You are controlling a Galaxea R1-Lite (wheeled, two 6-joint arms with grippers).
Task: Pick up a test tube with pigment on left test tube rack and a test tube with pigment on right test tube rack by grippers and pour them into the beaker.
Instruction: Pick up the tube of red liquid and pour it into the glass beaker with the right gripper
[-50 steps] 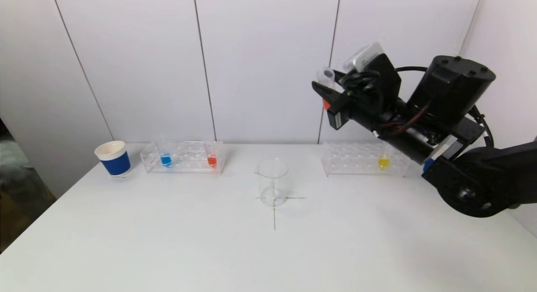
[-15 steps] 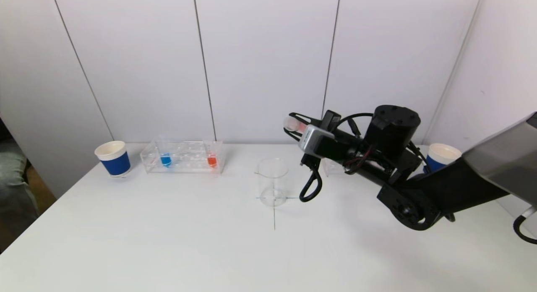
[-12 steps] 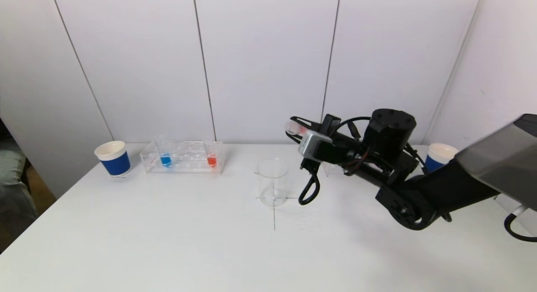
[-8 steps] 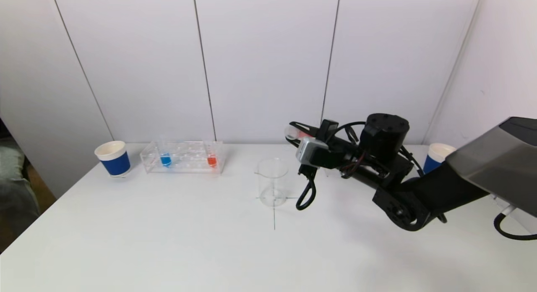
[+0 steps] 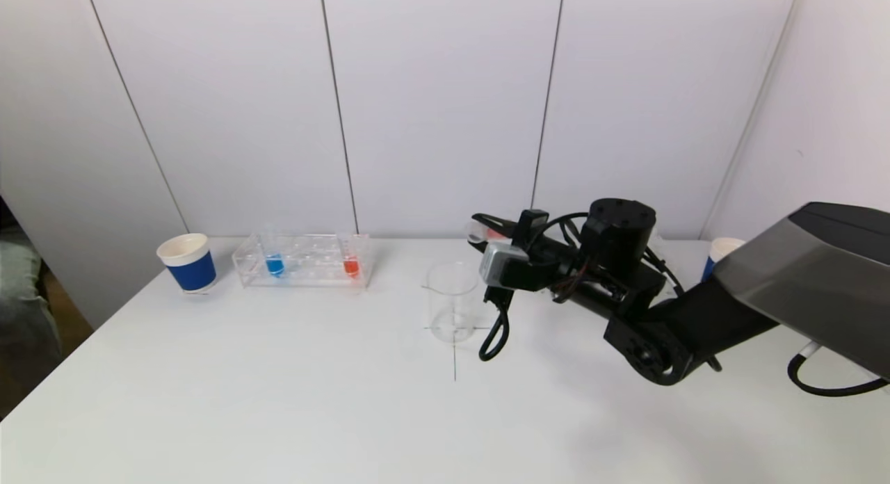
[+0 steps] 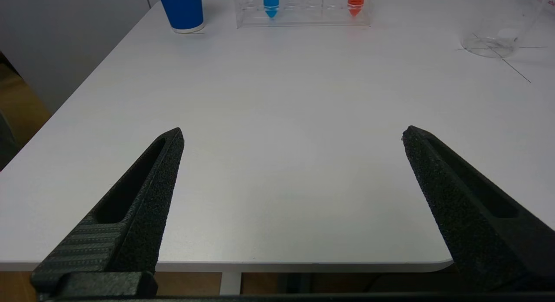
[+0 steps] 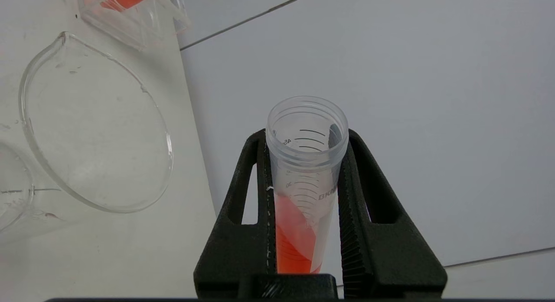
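My right gripper (image 7: 303,198) clamps a test tube (image 7: 303,172) of red pigment, tilted beside the beaker (image 5: 452,300). My left gripper (image 6: 292,139) hangs wide open over the table (image 6: 277,119).

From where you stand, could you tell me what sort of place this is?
Probably a lab-style test bench: a white table carries a clear test tube rack with blue and red tubes and a glass beaker, against plain wall panels.
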